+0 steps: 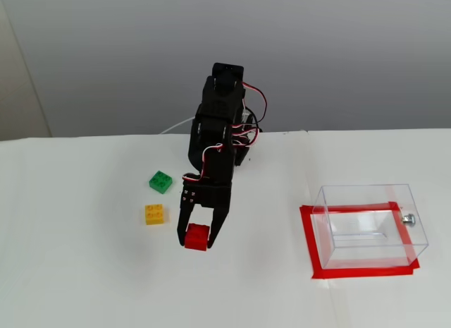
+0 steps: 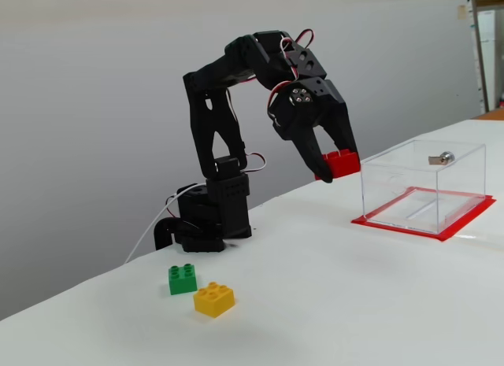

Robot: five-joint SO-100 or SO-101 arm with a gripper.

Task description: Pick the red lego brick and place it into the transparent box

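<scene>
The red lego brick hangs well above the white table, with my gripper shut on it. In the second fixed view it sits between the base and the transparent box, still short of the box's near wall. The box is a clear open-topped case with a small silver knob, standing on a red tape frame. Nothing shows inside it.
A green brick and a yellow brick lie on the table left of the arm's base. A grey wall runs behind the table's far edge.
</scene>
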